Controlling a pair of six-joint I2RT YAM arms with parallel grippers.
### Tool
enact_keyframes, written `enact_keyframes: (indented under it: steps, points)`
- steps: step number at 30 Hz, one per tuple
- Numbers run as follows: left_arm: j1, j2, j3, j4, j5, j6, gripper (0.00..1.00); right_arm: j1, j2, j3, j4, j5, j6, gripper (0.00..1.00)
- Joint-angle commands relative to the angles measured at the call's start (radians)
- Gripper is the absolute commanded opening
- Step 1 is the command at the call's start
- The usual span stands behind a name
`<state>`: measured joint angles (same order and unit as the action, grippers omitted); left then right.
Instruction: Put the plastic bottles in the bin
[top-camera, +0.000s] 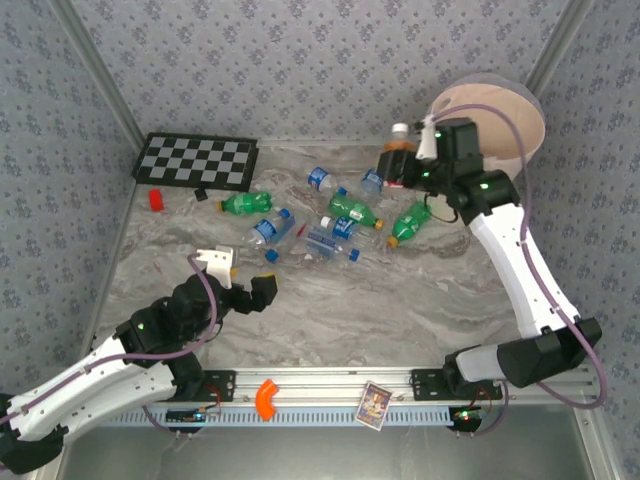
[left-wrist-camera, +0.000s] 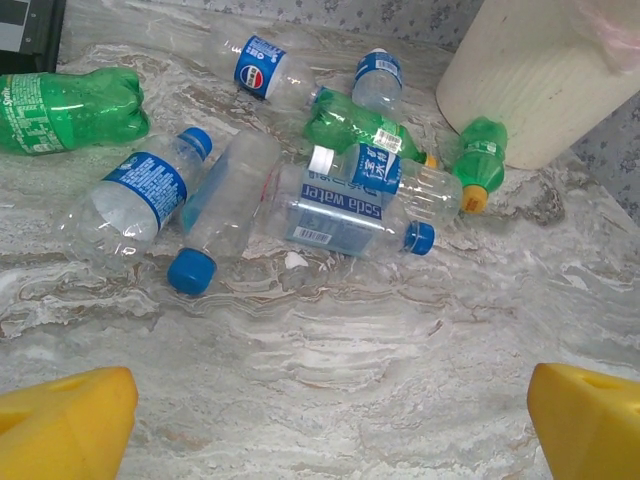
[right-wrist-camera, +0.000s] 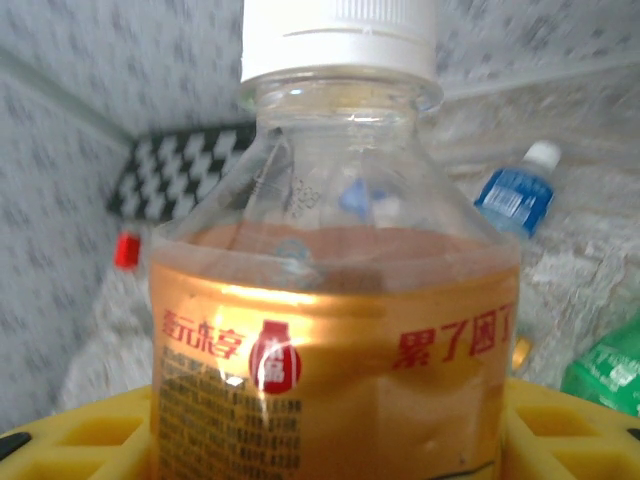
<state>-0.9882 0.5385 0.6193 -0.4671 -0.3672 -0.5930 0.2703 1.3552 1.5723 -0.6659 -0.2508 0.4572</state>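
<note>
Several plastic bottles lie in a loose heap mid-table: green ones (top-camera: 245, 203) (top-camera: 410, 222) and clear blue-labelled ones (top-camera: 325, 242) (left-wrist-camera: 140, 195). My right gripper (top-camera: 405, 165) hangs above the table just left of the bin (top-camera: 505, 125), a big pale round bucket. It is shut on an upright orange-labelled bottle (right-wrist-camera: 330, 330) with a white cap; the yellow fingers (right-wrist-camera: 560, 420) press both its sides. My left gripper (top-camera: 240, 280) hovers well above the table, nearer than the heap. Its yellow fingertips (left-wrist-camera: 70, 420) stand wide open over bare marble, and a blue-capped clear bottle (left-wrist-camera: 225, 205) lies just ahead of them.
A checkerboard mat (top-camera: 195, 160) lies at the far left with a small red block (top-camera: 156, 199) beside it. Patterned walls close the table on three sides. An orange hook (top-camera: 265, 398) and a card (top-camera: 374, 405) rest on the front rail. The bin's wall (left-wrist-camera: 540, 80) rises at the heap's right.
</note>
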Motion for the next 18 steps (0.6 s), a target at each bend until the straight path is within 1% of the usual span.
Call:
enact_keyframes:
  steps: [1,4,9,12,15,18]
  points:
    - [0.004,0.0,0.03,0.04,0.019,0.001,1.0,-0.089,-0.005,0.005,0.123,-0.091,0.132,0.58]
    - [0.003,-0.001,0.034,0.033,0.023,0.0,1.0,-0.192,0.016,0.007,0.209,-0.131,0.241,0.58]
    - [0.005,-0.006,0.034,0.043,0.032,0.0,1.0,-0.314,0.088,0.032,0.3,-0.105,0.37,0.58]
    - [0.004,-0.011,0.031,0.053,0.045,0.013,1.0,-0.355,0.152,0.078,0.315,-0.069,0.414,0.59]
    - [0.003,-0.012,0.031,0.053,0.052,0.016,1.0,-0.371,0.22,0.144,0.318,-0.017,0.441,0.59]
    - [0.005,-0.013,0.032,0.05,0.054,0.016,1.0,-0.381,0.286,0.202,0.291,-0.005,0.455,0.59]
